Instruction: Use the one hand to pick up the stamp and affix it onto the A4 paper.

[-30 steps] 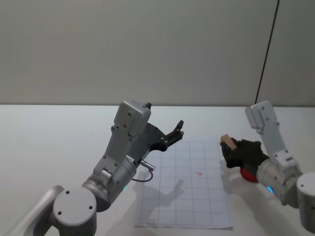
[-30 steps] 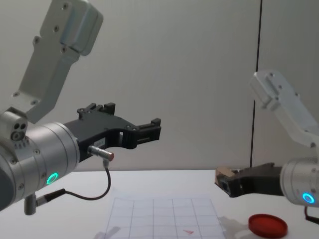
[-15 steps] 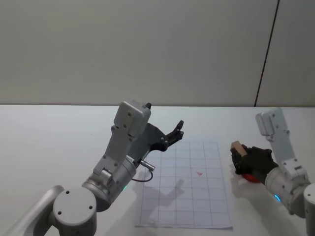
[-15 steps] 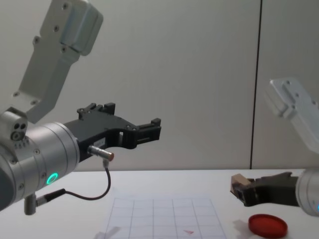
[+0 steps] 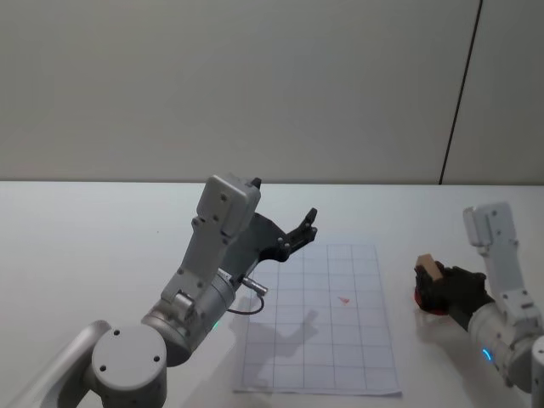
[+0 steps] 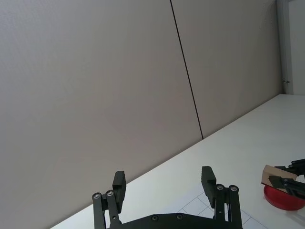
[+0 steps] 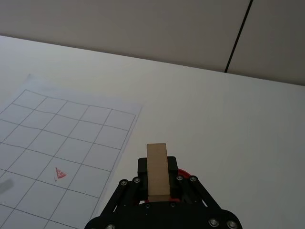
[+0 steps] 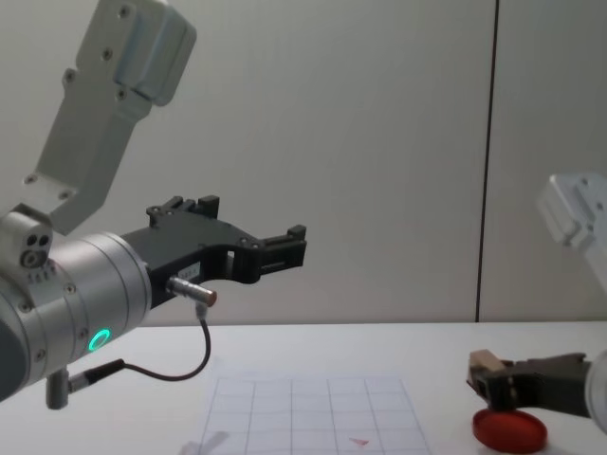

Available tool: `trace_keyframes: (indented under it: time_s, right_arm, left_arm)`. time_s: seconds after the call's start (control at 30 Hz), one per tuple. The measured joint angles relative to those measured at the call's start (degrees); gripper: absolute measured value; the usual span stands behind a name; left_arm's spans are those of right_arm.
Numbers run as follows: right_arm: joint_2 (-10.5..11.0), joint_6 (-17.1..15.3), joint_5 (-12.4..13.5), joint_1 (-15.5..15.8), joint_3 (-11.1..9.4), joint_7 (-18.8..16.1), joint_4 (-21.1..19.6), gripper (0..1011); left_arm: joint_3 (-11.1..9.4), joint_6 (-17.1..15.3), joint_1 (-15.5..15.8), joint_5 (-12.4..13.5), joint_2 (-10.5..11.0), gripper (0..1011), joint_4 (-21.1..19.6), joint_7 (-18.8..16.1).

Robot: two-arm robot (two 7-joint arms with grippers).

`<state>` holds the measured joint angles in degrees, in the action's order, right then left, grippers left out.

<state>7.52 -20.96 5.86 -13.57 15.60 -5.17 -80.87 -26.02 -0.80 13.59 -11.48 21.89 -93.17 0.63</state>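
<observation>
Right hand [image 5: 435,280] has its fingers clenched on the stamp [image 5: 428,267], hovering over the red pad [image 8: 509,429] off the paper's [image 5: 323,323] right edge. Left hand [image 8: 285,248] raised, fingers spread.

Head view high, looking down; chest view low, side-on; both share A4 paper [image 5: 321,316] and red disc [image 8: 509,429].

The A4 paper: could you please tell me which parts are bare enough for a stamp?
The A4 paper has bare grid squares all round the small red mark. The left gripper hangs above its far left corner. At the paper's right edge, the right gripper holds the stamp over the red ink pad.
</observation>
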Motion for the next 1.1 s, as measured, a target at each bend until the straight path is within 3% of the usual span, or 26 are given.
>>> trace_keyframes:
  time_s: [0.53, 1.1]
  right_arm:
    - [-0.7, 2.8, 5.4, -0.1, -1.5, 3.8, 3.7, 221]
    - [-1.3, 3.6, 6.8, -1.2, -2.0, 4.5, 5.9, 221]
  left_arm:
    - [0.0, 0.0, 0.0, 0.0, 0.0, 1002, 0.0, 0.0]
    - [0.0, 0.0, 0.0, 0.0, 0.0, 1002, 0.0, 0.0]
